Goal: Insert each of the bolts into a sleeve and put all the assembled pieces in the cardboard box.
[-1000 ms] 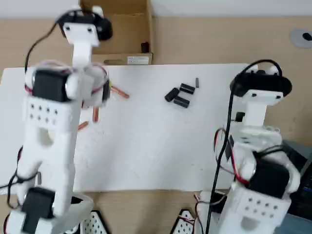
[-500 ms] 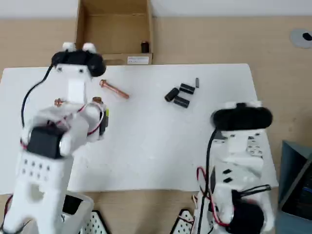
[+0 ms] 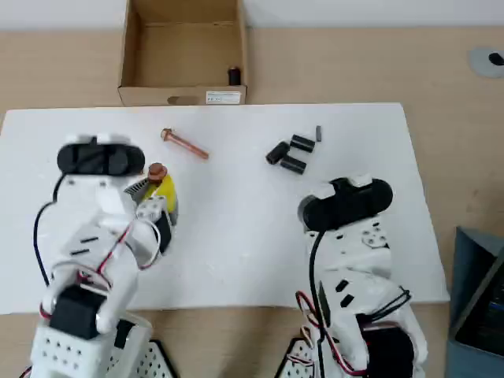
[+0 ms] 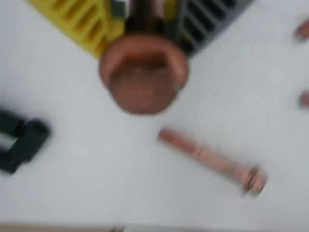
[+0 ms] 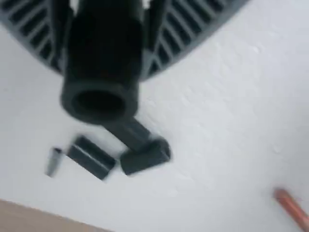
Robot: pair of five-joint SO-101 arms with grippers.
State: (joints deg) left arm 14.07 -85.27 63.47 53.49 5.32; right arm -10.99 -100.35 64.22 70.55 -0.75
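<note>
Left jaws closed on bolt (image 4: 143,72), above bench's left side. Right jaws closed on sleeve (image 5: 101,63), near bench's right side. Step: insertion. Next: bring together, line bolt tip with sleeve bore.

Four bolts are in sight: one bolt (image 3: 156,170) in the left gripper (image 4: 145,19), one loose bolt (image 3: 185,145) near the far edge of the white sheet (image 3: 236,236), and two more bolt tips (image 4: 303,30) on the sheet. Four sleeves: three loose sleeves (image 3: 293,164) bunched by the far edge, one sleeve (image 5: 102,72) in the right gripper (image 5: 104,29). One small grey pin (image 3: 318,133) lies beside the bunch. One cardboard box (image 3: 181,96) holds one dark piece (image 3: 234,75).
</note>
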